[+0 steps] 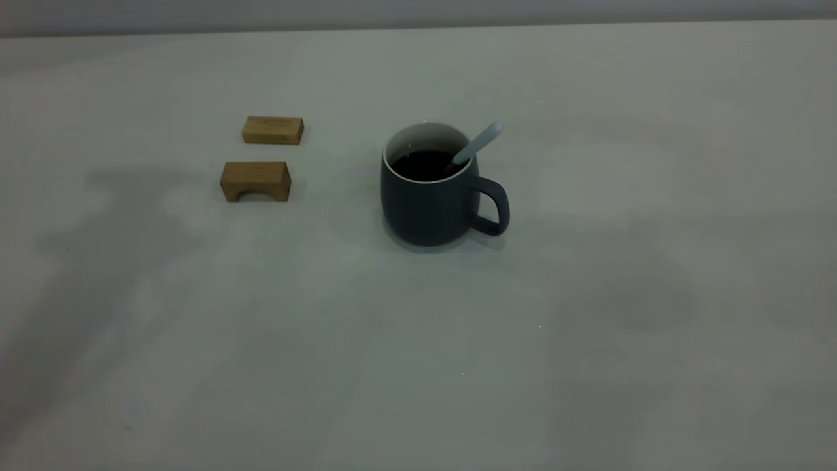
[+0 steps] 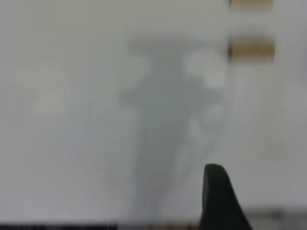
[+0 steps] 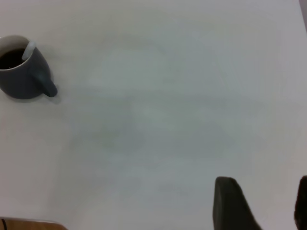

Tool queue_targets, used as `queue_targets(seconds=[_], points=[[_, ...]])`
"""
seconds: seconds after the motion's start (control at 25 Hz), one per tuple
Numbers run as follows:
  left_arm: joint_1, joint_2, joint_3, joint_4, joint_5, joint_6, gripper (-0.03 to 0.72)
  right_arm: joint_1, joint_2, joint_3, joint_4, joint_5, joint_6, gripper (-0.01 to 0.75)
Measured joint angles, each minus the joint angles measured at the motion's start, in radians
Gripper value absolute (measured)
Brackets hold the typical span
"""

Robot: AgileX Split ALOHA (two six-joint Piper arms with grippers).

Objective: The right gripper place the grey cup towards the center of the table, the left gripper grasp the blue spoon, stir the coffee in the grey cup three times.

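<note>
We see the grey cup (image 1: 431,190) standing upright near the middle of the bench (image 1: 418,366), its loop handle turned toward the right arm's side in the exterior view. The cup holds the coffee (image 1: 425,165), a dark round surface below the white rim. The blue spoon (image 1: 478,143) stands in the cup, its bowl down in the liquid and its pale handle leaning out over the rim on the handle side. Nothing grips either one.

On the left arm's side, well apart from the cup, two brown wooden blocks lie close together: a plain block (image 1: 273,129) farther back and an arched block (image 1: 256,181) nearer, with a notch cut in its underside.

Neither arm shows in the exterior view. In the left wrist view we see only one dark fingertip of the left gripper (image 2: 219,199) above bare bench, with the two blocks far off; we cannot tell whether its jaws are apart or together. In the right wrist view the right gripper (image 3: 266,203) hangs over bare bench, well away from the cup, its jaws apart and holding nothing.
</note>
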Motion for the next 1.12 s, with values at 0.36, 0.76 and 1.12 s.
queue_targets(seconds=[0.36,0.76,1.12], points=[[0.079,-0.431,0.659,-0.067,-0.001,0.137,0.508,0.000,0.000,0.000,0.000,0.000,0.000,0.357],[0.261,-1.062,0.883,-0.108,-0.062,0.164,0.508,0.000,0.000,0.000,0.000,0.000,0.000,0.357],[0.261,-1.419,0.926,-0.116,-0.083,0.164,0.508,0.000,0.000,0.000,0.000,0.000,0.000,0.357]])
